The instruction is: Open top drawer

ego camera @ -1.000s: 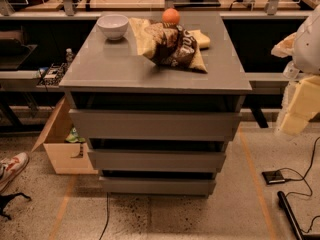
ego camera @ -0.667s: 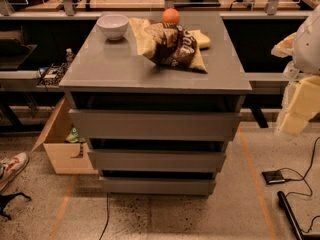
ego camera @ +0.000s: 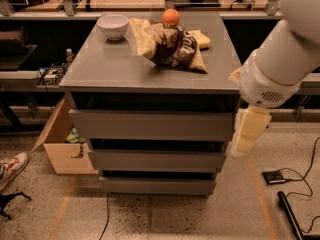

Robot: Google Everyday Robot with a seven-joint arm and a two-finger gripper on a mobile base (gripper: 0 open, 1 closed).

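The grey cabinet (ego camera: 150, 69) stands in the middle of the camera view with three stacked drawers. The top drawer (ego camera: 150, 125) is the widest, with a flat handleless front, and sits pushed in under the cabinet top. Two narrower drawer fronts (ego camera: 155, 160) lie below it. My white arm (ego camera: 280, 64) comes in from the upper right. My cream-coloured gripper (ego camera: 248, 134) hangs down at the right end of the top drawer's front, overlapping the cabinet's right edge.
On the cabinet top are a white bowl (ego camera: 112, 25), an orange (ego camera: 171, 16), chip bags (ego camera: 172, 44) and a yellow sponge (ego camera: 200, 38). An open cardboard box (ego camera: 60, 144) stands at the left. A shoe (ego camera: 11, 168) and cables (ego camera: 295, 184) lie on the floor.
My arm and gripper have moved left from the right edge of the view to the cabinet's right front corner. The drawers have not moved.
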